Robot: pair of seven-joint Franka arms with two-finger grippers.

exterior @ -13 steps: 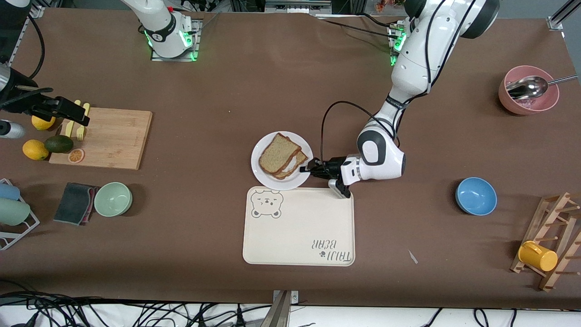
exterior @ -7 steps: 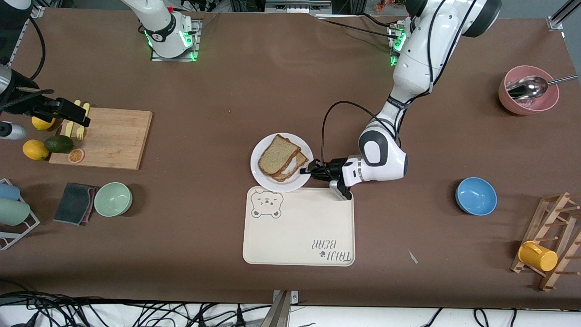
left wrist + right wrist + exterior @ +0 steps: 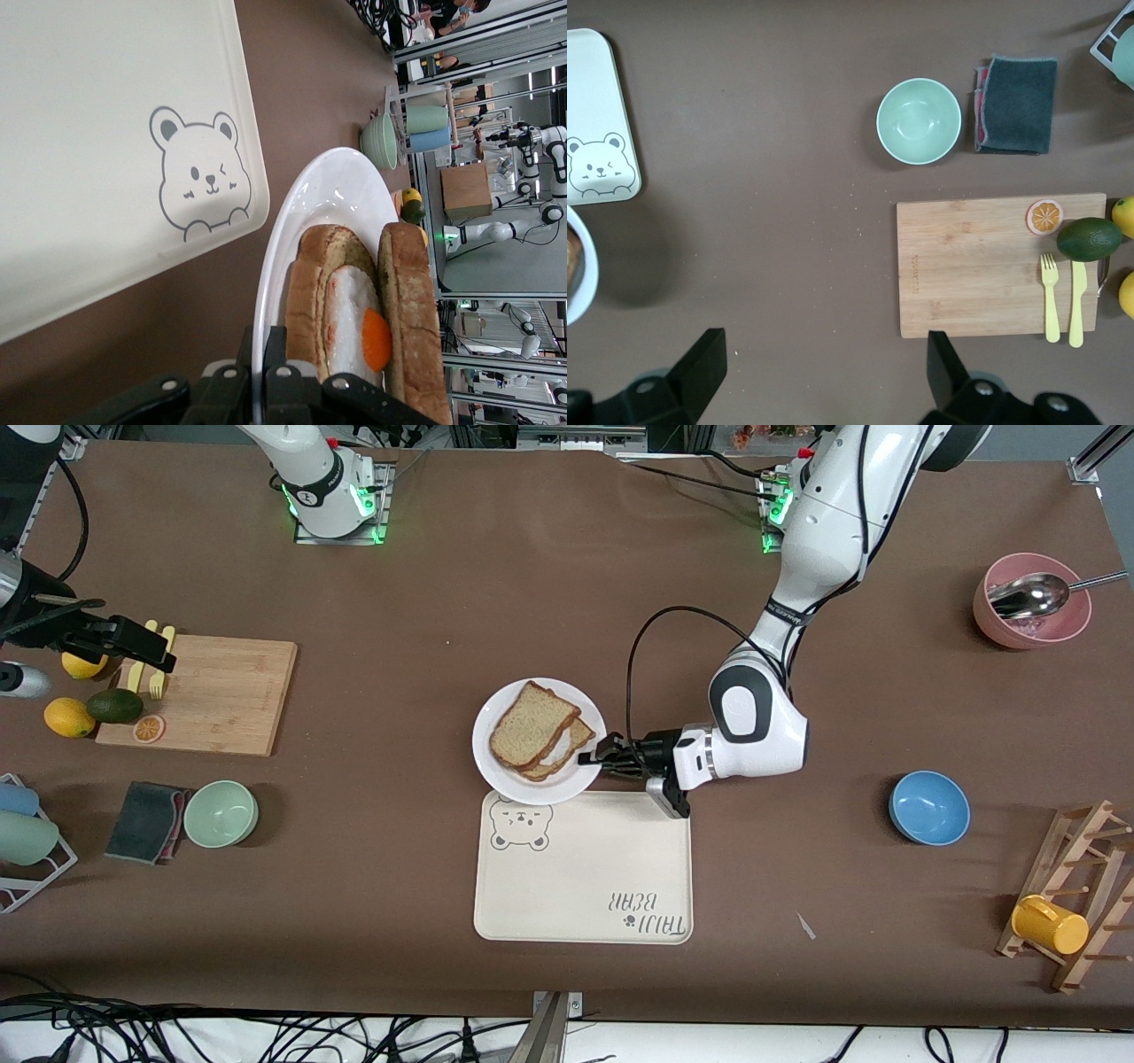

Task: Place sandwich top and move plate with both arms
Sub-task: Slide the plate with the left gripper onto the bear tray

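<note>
The left gripper (image 3: 592,757) is pinching the rim of the plate (image 3: 496,766) on the side toward the left arm's end of the table, its fingers (image 3: 279,390) squeezed onto the edge. The plate is held up in the air off the table, farther from the front camera than the tray. The top slice (image 3: 530,724) is lying on the plate, over the egg slice (image 3: 354,319). The right gripper (image 3: 142,651) is waiting wide open over the cutting board (image 3: 208,695), well apart from the tray.
</note>
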